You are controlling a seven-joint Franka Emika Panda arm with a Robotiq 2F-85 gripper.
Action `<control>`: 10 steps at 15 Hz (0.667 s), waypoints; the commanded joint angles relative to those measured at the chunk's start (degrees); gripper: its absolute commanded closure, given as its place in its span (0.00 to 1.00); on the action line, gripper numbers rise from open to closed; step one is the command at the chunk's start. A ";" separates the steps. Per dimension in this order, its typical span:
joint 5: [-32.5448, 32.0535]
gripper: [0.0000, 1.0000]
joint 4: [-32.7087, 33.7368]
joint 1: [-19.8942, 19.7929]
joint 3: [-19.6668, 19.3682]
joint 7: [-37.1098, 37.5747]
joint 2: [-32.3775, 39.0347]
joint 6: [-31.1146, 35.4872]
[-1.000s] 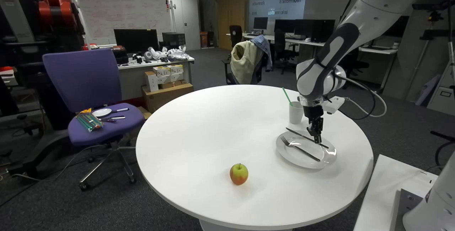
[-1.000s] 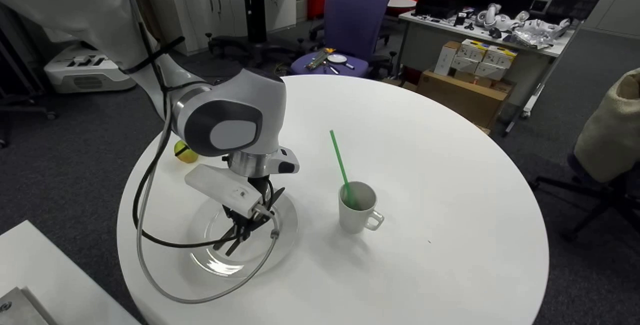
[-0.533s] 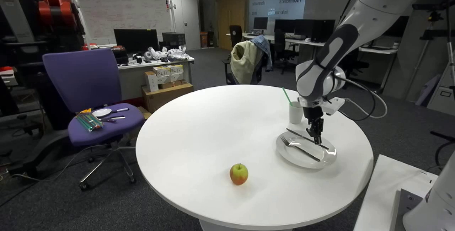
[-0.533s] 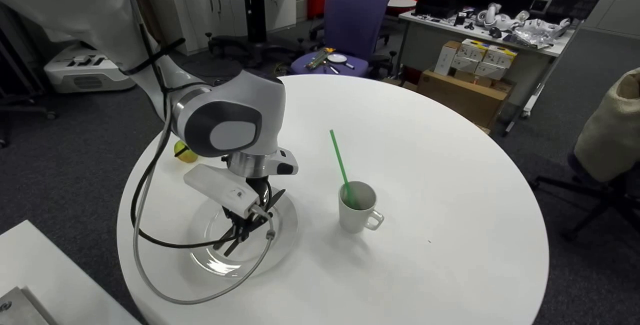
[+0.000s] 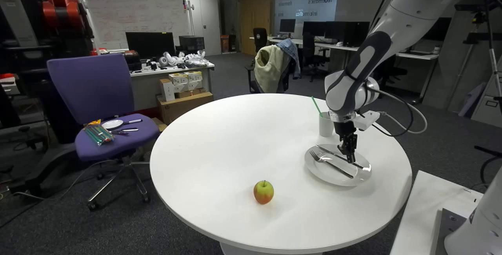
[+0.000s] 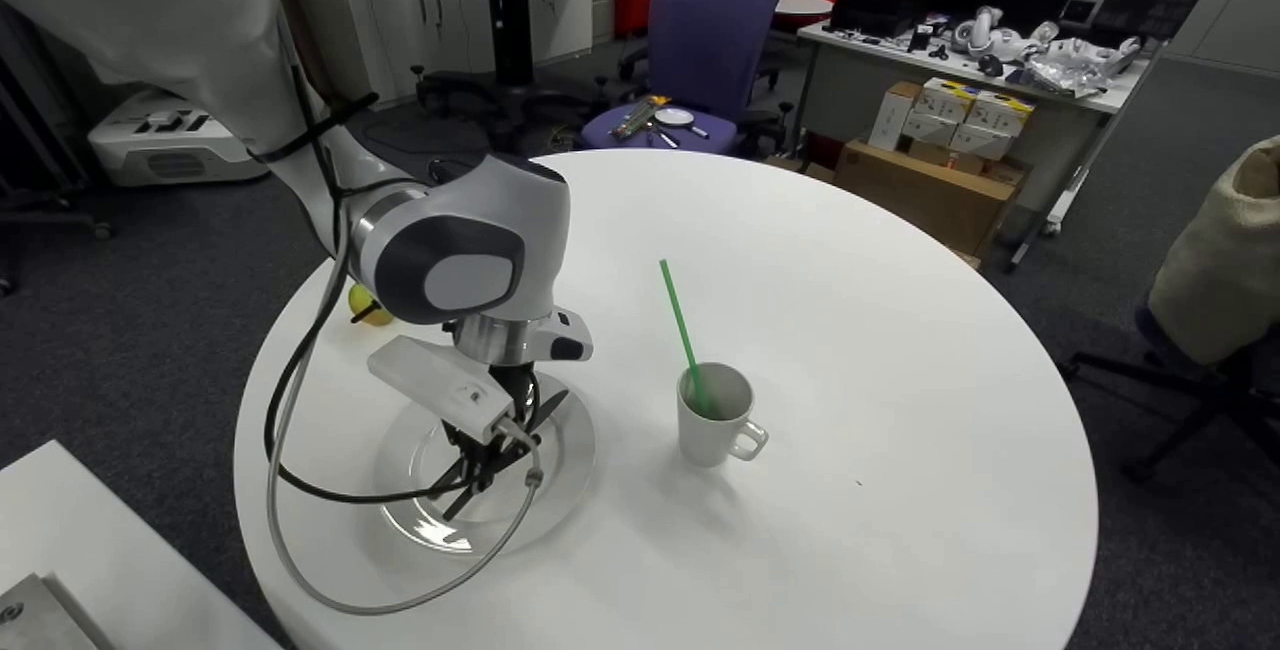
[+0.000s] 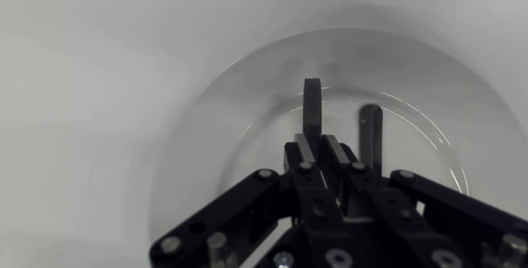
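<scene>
Wrist view: claw (image 7: 314,139) pinches knife (image 7: 312,103), with room before the plate's edge (image 7: 359,39).

Plate (image 5: 327,177) — glossy, glazed-looking, sharp highlights. Knife (image 5: 331,152) and fork (image 5: 337,168): metal-looking, handles (image 7: 370,136) low in sheen. Gripper (image 7: 317,147): matt links (image 7: 220,205), shiny metal bolts (image 7: 265,173). Arm (image 5: 408,15): smooth, satin shell; bare metal ring (image 6: 492,340) at the wrist. Tabletop (image 5: 231,149): smooth, faint satin sheen. Mug (image 6: 710,442): smooth, ceramic-looking. Straw (image 6: 677,315): plastic-looking. Apple (image 5: 263,193): smooth skin, soft sheen. Chair (image 5: 92,86): matt cloth. Large box (image 5: 184,107): plain cardboard. Floor (image 5: 74,229) — rough, matt carpet.
</scene>
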 commanded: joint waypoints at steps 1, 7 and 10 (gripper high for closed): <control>-0.34 0.97 0.59 0.58 -0.10 1.83 0.35 -0.17; -0.42 0.97 0.66 1.07 -0.03 2.63 0.89 -0.17; -0.48 0.97 0.71 1.38 -0.06 3.11 1.26 -0.16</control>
